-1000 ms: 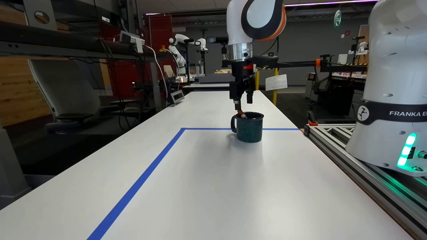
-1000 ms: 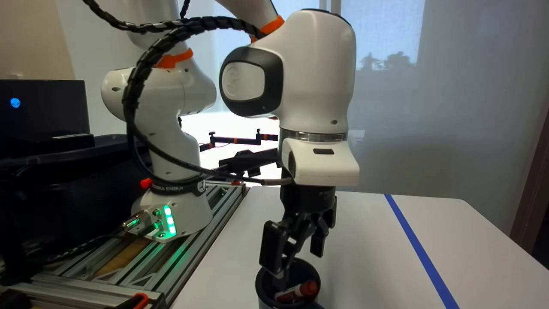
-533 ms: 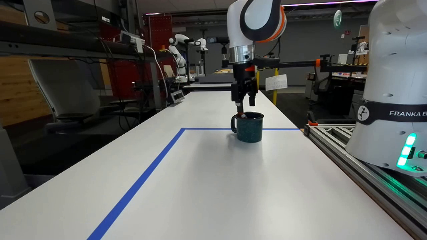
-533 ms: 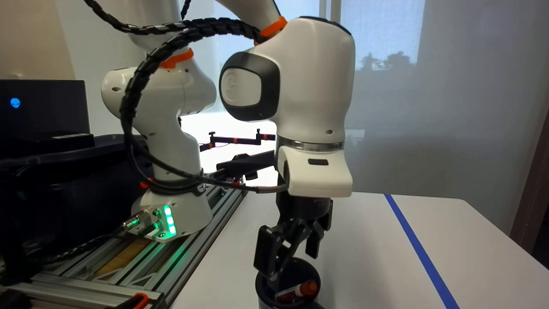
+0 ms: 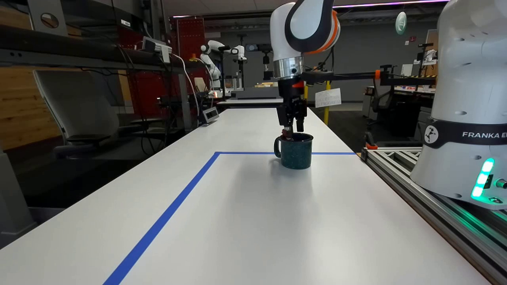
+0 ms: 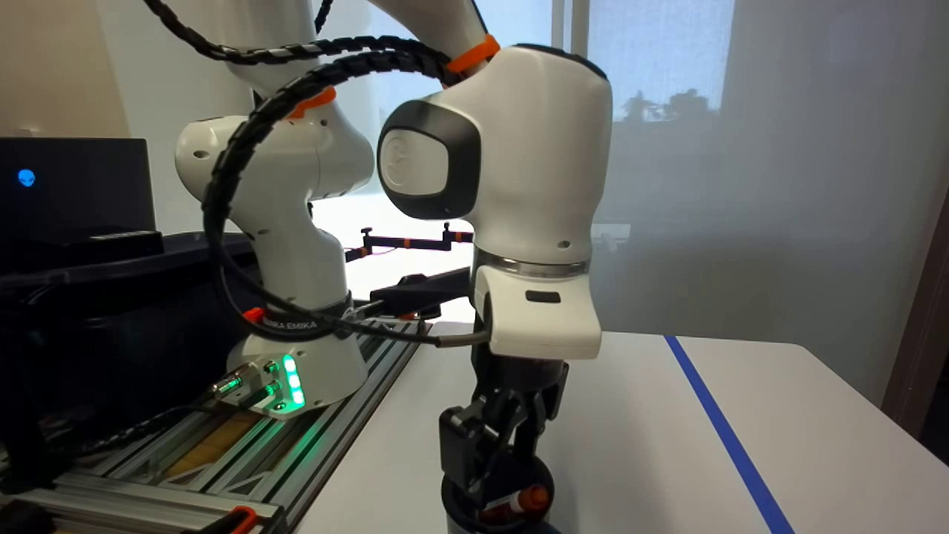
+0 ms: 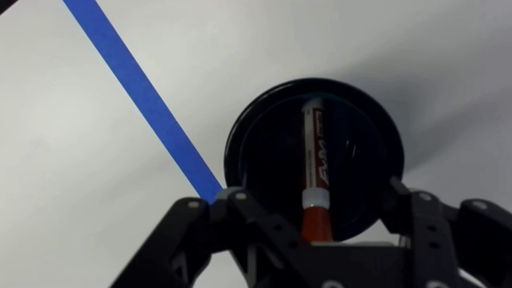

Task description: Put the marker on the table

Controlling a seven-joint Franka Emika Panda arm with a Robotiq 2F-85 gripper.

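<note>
- My fingers (image 6: 461, 449) number two; they point down at the mouth of the mug (image 5: 296, 155) and stand spread, with a gap between them; how far their tips reach past its rim I cannot tell
- One marker (image 7: 316, 152); it sits inside the mug, tilted, its red cap uppermost near the rim; in the wrist view it shows between my two fingers, with room on either side
- One mug; dark teal, with one handle; it stands upright on the desk (image 5: 253, 221)
- One desk; white, under the mug and stretching out around it
- Two lines of blue tape (image 5: 167, 215) in an exterior view; one crosses behind the mug, the other runs well to the left of it as seen there; they meet in one corner; the wrist view shows one strip, near the mug
- One robot base (image 5: 451, 170); white, lit green; in an exterior view it stands right of the mug, well apart, by a grey rail (image 5: 396, 178)
- One paper sign (image 5: 328, 97); in an exterior view it hangs behind the mug, well apart
</note>
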